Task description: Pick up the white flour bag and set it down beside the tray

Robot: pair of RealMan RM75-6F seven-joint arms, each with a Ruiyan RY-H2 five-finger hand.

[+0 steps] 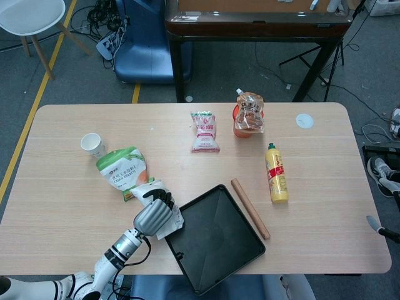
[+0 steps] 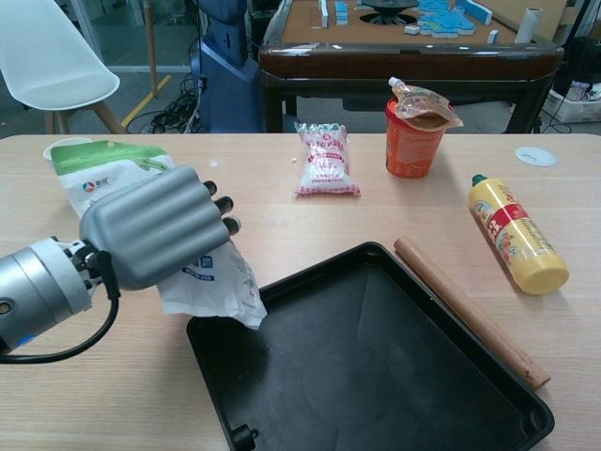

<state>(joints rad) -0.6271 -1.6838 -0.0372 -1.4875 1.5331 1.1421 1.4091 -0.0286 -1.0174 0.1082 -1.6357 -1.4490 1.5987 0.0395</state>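
At the far-left corner of the black tray (image 2: 394, 376), the left hand (image 2: 155, 225) has its fingers curled around the white flour bag (image 2: 218, 287), a soft, sagging pouch judged light and best gripped across its middle.

green-white pouch (image 2: 105, 178): "CORN STARCH" under a row of Chinese characters, in head view (image 1: 124, 170) also reads CORN STARCH | white flour bag (image 2: 211, 287): blue print, mostly hidden by left hand (image 2: 155, 225), unreadable | pink packet (image 2: 322, 158), yellow bottle (image 2: 515, 235), orange cup (image 2: 413, 136): print too small to read
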